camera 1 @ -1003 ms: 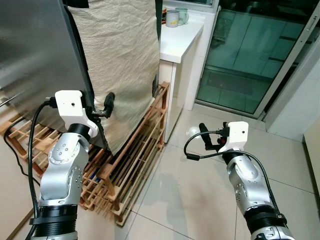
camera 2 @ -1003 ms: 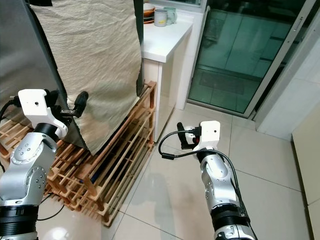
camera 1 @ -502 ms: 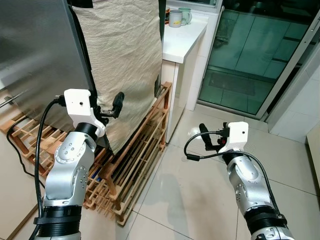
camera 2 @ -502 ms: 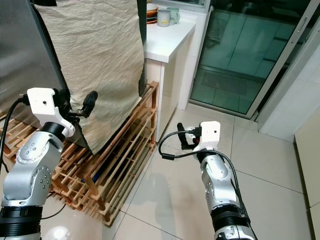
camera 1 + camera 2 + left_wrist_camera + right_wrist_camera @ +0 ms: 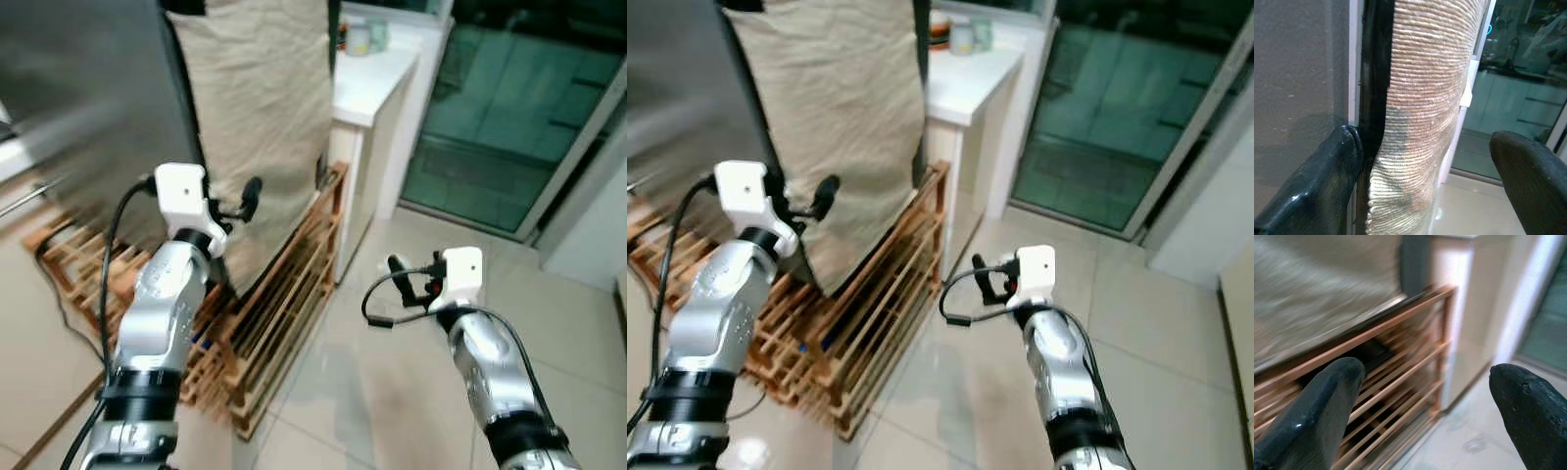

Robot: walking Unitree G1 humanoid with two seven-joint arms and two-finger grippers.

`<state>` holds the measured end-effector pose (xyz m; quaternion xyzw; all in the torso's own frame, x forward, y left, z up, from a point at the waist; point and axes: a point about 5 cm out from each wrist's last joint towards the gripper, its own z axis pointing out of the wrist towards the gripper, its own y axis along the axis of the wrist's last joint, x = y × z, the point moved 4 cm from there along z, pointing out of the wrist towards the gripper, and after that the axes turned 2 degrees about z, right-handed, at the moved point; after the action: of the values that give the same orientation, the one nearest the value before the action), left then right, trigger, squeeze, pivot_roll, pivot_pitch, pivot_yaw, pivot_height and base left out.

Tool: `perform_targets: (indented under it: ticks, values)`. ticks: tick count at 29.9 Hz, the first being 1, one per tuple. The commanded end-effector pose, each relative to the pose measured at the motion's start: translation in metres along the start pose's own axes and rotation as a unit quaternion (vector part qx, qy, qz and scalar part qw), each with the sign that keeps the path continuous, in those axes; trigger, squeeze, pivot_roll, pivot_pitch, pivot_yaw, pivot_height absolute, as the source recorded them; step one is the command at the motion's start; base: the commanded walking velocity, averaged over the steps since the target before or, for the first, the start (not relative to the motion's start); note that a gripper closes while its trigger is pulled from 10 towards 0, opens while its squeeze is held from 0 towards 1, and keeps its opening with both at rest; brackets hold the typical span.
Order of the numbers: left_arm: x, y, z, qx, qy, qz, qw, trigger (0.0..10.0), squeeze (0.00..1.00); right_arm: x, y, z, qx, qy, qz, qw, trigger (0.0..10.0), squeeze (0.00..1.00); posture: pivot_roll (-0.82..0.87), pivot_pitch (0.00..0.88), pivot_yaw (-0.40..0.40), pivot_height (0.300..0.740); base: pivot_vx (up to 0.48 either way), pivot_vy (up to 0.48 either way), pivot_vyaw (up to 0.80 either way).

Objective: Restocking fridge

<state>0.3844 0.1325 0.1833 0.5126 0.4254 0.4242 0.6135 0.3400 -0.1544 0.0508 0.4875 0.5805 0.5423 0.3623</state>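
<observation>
The fridge's steel door (image 5: 88, 108) stands at the left, with a beige cloth (image 5: 265, 117) draped over the fridge's side beside it. My left gripper (image 5: 233, 203) is open at the door's edge. In the left wrist view one finger (image 5: 1327, 181) rests against the dark door seal (image 5: 1374, 73), and the cloth (image 5: 1425, 98) lies between the fingers. My right gripper (image 5: 397, 272) is open and holds nothing, hanging over the tiled floor. Its wrist view looks toward the wooden rack (image 5: 1400, 347).
A low wooden slatted rack (image 5: 274, 304) lies under and beside the fridge. A white counter (image 5: 377, 73) with cups (image 5: 360, 37) stands behind it, and a glass sliding door (image 5: 500, 108) is at the right. A black cable (image 5: 59, 284) trails on the floor at the left.
The whole picture has shifted and blurred, so the camera has moved. My left gripper stays at the fridge door's edge. The right arm has moved a little.
</observation>
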Motion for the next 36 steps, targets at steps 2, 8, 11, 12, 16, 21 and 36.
perform_targets:
  ticks: [2, 8, 11, 12, 16, 21, 36]
  values:
    - [-0.069, 0.007, 0.016, -0.006, -0.142, -0.017, 0.99, 10.0, 0.0, 0.0, 0.003, -0.001, 0.0, 0.006, -0.009, 1.0, 10.0, 0.0, -0.13, 0.0, 0.02, 0.74, 0.0, 0.0, 0.0]
    - [-0.149, 0.028, 0.015, -0.045, -0.293, -0.07, 0.953, 10.0, 0.0, -0.002, 0.001, -0.006, 0.007, 0.005, -0.008, 1.0, 10.0, 0.0, -0.18, 0.0, 0.043, 0.74, 0.0, 0.0, 0.0]
    - [-0.165, 0.031, 0.01, -0.049, -0.328, -0.082, 0.94, 10.0, 0.0, -0.002, -0.002, -0.008, 0.015, 0.009, -0.008, 1.0, 10.0, 0.0, -0.19, 0.0, 0.046, 0.74, 0.0, 0.0, 0.0]
    - [-0.17, 0.03, 0.008, -0.049, -0.34, -0.085, 0.935, 10.0, 0.0, 0.0, -0.003, -0.009, 0.017, 0.014, -0.008, 1.0, 10.0, 0.0, -0.19, 0.0, 0.049, 0.74, 0.0, 0.0, 0.0]
    - [-0.159, 0.027, 0.007, -0.044, -0.328, -0.087, 0.94, 10.0, 0.0, 0.005, -0.006, -0.012, 0.023, 0.027, -0.006, 0.999, 10.0, 0.0, -0.18, 0.0, 0.047, 0.74, 0.0, 0.0, 0.0]
    - [-0.123, 0.026, 0.001, -0.044, -0.286, -0.075, 0.954, 10.0, 0.0, 0.02, -0.011, -0.017, 0.039, 0.067, -0.014, 0.997, 10.0, 0.0, -0.17, 0.0, 0.038, 0.74, 0.0, 0.0, 0.0]
    - [0.034, -0.015, -0.097, 0.014, -0.019, -0.034, 0.999, 10.0, 0.0, 0.006, 0.029, 0.008, -0.021, 0.004, 0.006, 1.0, 10.0, 0.0, -0.03, 0.0, -0.031, 0.74, 0.0, 0.0, 0.0]
